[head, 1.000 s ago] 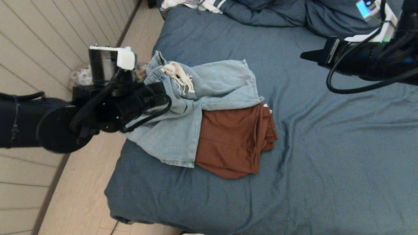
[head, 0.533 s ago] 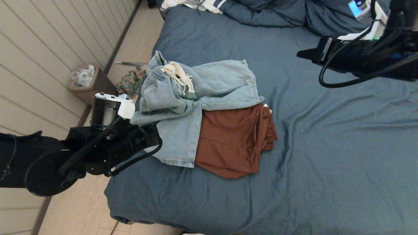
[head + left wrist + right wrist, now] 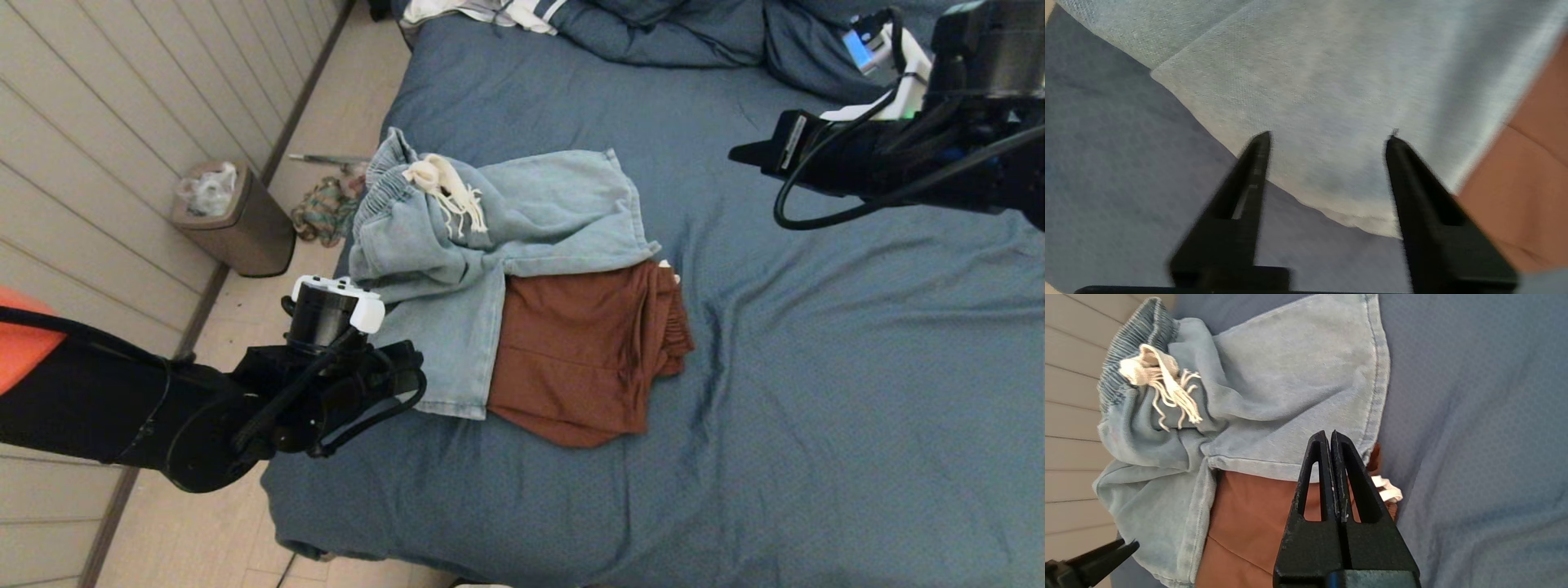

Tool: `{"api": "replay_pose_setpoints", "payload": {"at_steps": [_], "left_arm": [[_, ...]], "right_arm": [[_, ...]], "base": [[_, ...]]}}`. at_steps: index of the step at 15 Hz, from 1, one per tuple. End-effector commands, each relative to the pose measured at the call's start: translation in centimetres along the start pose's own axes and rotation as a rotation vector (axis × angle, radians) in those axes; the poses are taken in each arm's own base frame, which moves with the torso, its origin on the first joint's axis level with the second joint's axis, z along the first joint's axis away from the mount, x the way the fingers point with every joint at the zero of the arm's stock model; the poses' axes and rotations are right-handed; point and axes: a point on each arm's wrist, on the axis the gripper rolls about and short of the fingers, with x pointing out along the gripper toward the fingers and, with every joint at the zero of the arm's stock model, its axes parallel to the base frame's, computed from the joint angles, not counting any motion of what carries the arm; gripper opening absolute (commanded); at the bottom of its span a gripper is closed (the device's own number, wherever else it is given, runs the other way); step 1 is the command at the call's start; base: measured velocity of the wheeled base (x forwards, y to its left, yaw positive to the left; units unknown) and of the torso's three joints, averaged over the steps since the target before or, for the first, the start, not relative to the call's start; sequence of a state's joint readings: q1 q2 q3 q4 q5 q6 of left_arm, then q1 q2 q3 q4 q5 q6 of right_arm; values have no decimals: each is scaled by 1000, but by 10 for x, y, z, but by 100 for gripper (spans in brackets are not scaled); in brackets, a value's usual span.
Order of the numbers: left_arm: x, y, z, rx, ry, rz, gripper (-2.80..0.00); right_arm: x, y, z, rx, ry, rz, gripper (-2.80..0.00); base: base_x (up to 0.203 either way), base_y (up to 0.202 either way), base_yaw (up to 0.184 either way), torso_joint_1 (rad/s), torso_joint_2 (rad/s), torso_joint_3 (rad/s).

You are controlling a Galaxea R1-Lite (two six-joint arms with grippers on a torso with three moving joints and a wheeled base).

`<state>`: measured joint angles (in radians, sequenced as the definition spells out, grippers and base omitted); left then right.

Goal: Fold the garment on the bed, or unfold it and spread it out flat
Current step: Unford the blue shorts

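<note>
Light-blue denim shorts (image 3: 506, 229) with a cream drawstring (image 3: 445, 189) lie crumpled on the bed (image 3: 816, 408), partly over a rust-brown garment (image 3: 584, 351). My left gripper (image 3: 1327, 136) is open at the shorts' near hem (image 3: 1339, 212), fingers apart over the cloth edge, holding nothing; in the head view it sits low by the hem (image 3: 412, 392). My right gripper (image 3: 1330, 433) is shut and empty, hovering above the bed to the right of the shorts (image 3: 1298, 384) and the brown garment (image 3: 1249, 522); in the head view it hangs at upper right (image 3: 739, 153).
A brown waste bin (image 3: 233, 216) and a crumpled cloth (image 3: 322, 208) sit on the floor left of the bed. Bunched duvet and pillows (image 3: 694, 33) lie at the bed's far end, with a white striped garment (image 3: 490, 10). The wall runs along the left.
My left arm has dropped from beside the waistband down toward the near hem of the shorts. The right arm has shifted slightly left. The garments have not moved.
</note>
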<state>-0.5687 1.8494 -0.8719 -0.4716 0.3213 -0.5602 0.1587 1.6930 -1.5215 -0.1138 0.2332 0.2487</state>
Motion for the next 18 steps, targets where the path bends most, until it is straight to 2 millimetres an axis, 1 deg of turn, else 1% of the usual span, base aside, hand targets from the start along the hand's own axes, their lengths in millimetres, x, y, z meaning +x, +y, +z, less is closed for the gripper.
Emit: {"api": "replay_pose_setpoints", "payload": {"at_steps": [1,3,5,11,13,14,15,18], "left_arm": [[11,11,-2,-4,9,47,0],[9,12,0,-5,6,51,0],[11,12,-5,2,21,55,0],[30,13,-17,6,54,73,0],[45,13,-26,-1,80,91,0],[48,11,-24,-35,68,95,0],[49,11,-25,-46,57,113,-280],[48,11,-22,-55,47,113,-280]], "right_arm": [[6,-2,-4,5,15,2,-280],[7,-2,-6,6,21,0,-280],[9,-3,-8,9,26,0,-280],[11,-4,-9,10,30,1,-280],[11,-4,-9,9,29,0,-280],[11,-4,-9,8,27,0,-280],[11,-3,-8,8,24,2,-280],[10,-3,-6,7,19,4,-280]], "base": [[0,0,0,0,0,0],[0,0,0,0,0,0],[0,0,0,0,0,0],[0,0,0,0,0,0],[0,0,0,0,0,0],[0,0,0,0,0,0],[0,0,0,0,0,0],[0,0,0,0,0,0]]}}
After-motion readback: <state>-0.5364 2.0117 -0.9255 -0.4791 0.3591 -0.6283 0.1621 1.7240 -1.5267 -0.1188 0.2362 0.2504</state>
